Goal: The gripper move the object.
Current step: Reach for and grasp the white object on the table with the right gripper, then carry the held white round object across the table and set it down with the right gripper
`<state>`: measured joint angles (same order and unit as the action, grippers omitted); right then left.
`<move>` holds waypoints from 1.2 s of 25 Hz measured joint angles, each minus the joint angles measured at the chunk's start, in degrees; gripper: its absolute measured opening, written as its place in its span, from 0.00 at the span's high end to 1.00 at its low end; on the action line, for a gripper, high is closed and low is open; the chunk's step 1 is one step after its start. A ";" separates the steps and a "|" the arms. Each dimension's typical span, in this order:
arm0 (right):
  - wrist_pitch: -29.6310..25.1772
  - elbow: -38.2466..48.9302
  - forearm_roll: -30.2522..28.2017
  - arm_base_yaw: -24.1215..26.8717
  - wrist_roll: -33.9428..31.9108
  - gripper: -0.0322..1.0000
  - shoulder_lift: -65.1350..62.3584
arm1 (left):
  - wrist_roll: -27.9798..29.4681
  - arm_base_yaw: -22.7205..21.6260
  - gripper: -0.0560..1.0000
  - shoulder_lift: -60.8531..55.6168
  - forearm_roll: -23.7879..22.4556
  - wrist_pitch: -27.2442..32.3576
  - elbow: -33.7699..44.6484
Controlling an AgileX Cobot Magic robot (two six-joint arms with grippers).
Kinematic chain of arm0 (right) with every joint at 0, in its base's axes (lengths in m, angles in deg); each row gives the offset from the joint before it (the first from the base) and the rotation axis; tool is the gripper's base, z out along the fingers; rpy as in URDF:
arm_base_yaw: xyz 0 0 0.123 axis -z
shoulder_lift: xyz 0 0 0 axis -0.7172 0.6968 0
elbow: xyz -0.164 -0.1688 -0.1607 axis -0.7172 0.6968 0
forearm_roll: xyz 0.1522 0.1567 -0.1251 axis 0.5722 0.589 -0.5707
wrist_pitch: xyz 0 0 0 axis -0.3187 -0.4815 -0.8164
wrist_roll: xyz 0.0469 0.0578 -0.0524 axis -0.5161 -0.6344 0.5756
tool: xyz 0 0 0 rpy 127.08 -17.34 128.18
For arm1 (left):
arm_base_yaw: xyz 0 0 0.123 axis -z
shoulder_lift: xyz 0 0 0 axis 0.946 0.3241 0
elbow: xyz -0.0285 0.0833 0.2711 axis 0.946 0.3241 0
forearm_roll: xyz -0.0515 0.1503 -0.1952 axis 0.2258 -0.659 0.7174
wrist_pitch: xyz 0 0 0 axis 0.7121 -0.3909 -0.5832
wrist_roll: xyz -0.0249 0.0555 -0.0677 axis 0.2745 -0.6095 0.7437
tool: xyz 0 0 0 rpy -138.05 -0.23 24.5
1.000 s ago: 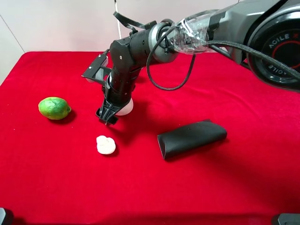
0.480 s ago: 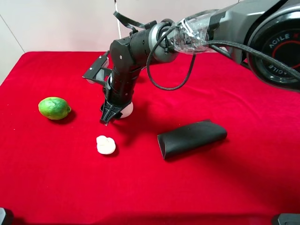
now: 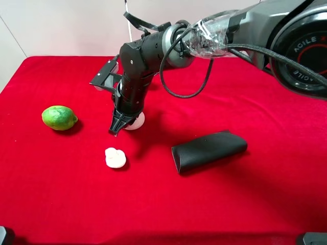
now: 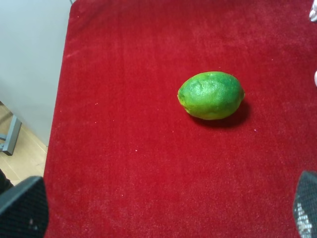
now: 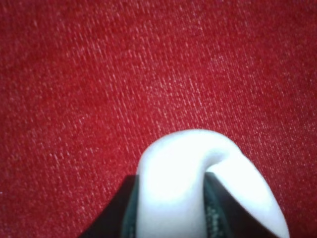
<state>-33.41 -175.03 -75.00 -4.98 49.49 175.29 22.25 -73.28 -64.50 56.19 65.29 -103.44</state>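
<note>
Two black angular right fingers (image 5: 120, 214) clamp the smooth, off-white, dented lump (image 5: 188, 183) low over the fuzzy red bench (image 3: 230, 209), near a pebbly oval lime (image 3: 59, 117), while the left fingers (image 4: 22, 208) stand apart.

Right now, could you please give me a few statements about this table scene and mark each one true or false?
1. The right gripper is shut on the off-white object. True.
2. In the high view, the lime lies to the right of the black pouch. False: it lies far to the pouch's left.
3. The white mushroom-like piece sits on the cloth, apart from the right gripper. True.
4. The cloth is blue. False: it is red.
</note>
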 joint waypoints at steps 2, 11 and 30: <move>0.13 -0.07 0.07 0.00 0.00 0.85 0.00 | 0.00 0.00 0.02 0.00 0.00 0.00 0.00; 0.18 -0.21 1.27 0.00 0.00 0.97 0.27 | 0.00 0.00 0.02 0.00 0.00 0.00 0.00; -1.13 -0.53 4.75 0.00 0.00 0.97 0.87 | 0.00 0.00 0.02 0.00 0.00 0.00 0.00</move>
<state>-34.53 -175.56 -70.25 -4.98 49.49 176.16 22.25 -73.28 -64.50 56.19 65.29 -103.44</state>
